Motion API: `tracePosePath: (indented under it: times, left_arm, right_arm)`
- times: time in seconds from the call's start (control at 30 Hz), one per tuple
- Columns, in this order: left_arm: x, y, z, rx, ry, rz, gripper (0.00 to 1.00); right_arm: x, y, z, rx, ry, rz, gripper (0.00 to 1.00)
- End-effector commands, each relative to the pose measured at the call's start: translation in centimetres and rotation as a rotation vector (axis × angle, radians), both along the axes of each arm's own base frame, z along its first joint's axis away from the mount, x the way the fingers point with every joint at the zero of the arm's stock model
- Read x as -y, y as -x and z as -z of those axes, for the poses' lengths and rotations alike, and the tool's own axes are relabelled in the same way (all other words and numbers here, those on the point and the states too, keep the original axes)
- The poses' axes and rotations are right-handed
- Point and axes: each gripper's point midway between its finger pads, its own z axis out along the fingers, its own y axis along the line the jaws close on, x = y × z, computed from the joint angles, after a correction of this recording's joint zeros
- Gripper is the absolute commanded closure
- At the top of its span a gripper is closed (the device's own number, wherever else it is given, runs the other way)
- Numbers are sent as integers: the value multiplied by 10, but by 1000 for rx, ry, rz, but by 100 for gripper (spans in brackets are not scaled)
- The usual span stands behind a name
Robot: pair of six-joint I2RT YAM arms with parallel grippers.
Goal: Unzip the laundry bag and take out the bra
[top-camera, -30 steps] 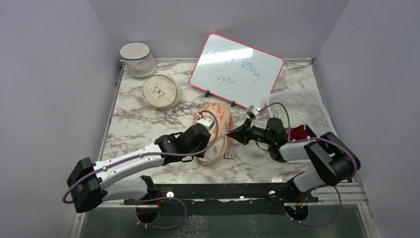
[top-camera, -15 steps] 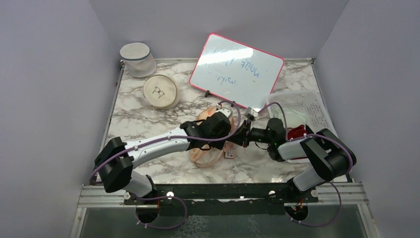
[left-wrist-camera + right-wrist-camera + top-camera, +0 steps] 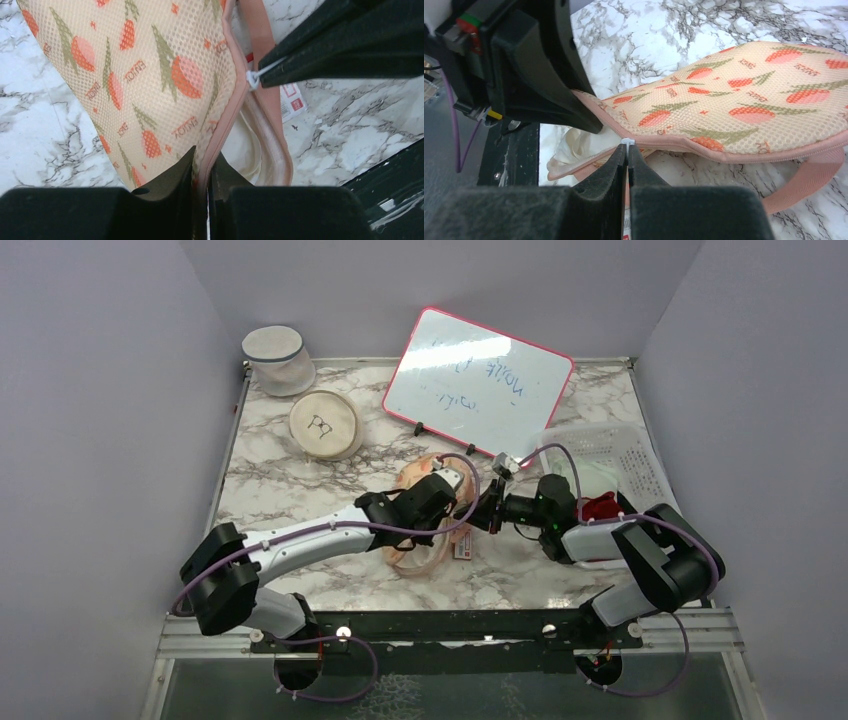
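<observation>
Laundry bag [image 3: 150, 75], pink-edged peach-print mesh, edge tight in left gripper [image 3: 201, 182], zipper pull [image 3: 626, 142] tight in right gripper [image 3: 627, 156].

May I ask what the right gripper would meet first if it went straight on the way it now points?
Probably the pink zipper edge of the laundry bag, just beyond the zipper pull that the right gripper pinches. The left gripper sits close alongside; depth is unclear.

We see the laundry bag [image 3: 150, 75] as fine, matt honeycomb mesh cloth with smooth woven pink edging; its zipper pull [image 3: 626, 142] looks like white plastic. The left gripper [image 3: 201, 167] and right gripper [image 3: 627, 152] are matt black plastic, and the counter [image 3: 45, 130] has a smooth, marble-patterned finish.
</observation>
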Motion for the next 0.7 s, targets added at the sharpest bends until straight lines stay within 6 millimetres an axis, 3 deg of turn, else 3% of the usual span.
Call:
tracePosePath:
  times: [0.0,0.33,0.5,0.67]
  left_arm:
    - [-12,10,-5,19,-13,81,96]
    - [-24,24,-37,83,74,150,100]
    - [-50,18,-52,156,42,70,100]
    - [-71,15,-49,173,0,-15,100]
  right_arm:
    - [0,-16,1,8,19,63,99]
    - [7,-33,15,-39,50,180,99]
    - [15,-46,21,-63,74,275,99]
    - [21,-51,21,-48,92,324,99]
